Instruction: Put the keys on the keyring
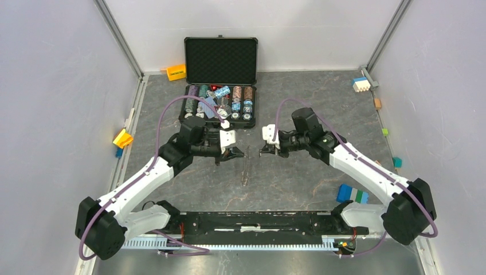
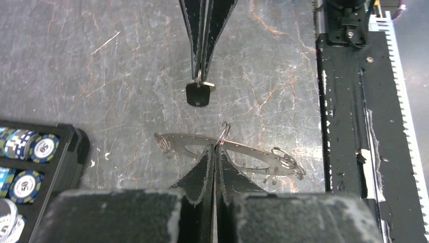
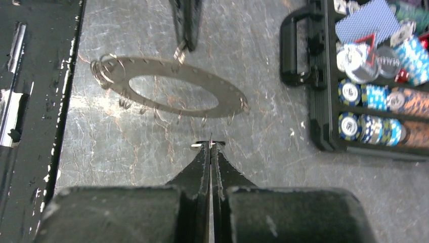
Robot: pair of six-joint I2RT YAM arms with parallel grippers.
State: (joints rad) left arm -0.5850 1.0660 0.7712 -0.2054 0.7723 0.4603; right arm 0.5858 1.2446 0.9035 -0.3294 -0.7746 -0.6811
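Observation:
The keyring (image 3: 152,66) is a flat grey ring with small wire loops along its edge; it also shows in the left wrist view (image 2: 253,151) and only as a thin line in the top view (image 1: 245,167). My left gripper (image 2: 216,147) is shut on one small wire loop at the ring's edge, and it also shows in the top view (image 1: 240,152). My right gripper (image 3: 210,145) is shut on a key (image 2: 198,94) with a dark head, held just short of the ring, facing the left gripper. In the top view the right gripper (image 1: 262,150) stands close to the left one.
An open black case (image 1: 220,43) of poker chips stands behind the grippers, its handle (image 3: 293,50) towards them. Coloured blocks lie at the edges: orange (image 1: 176,72), yellow (image 1: 122,138), blue-green (image 1: 352,193). The black base rail (image 1: 258,223) runs along the near edge.

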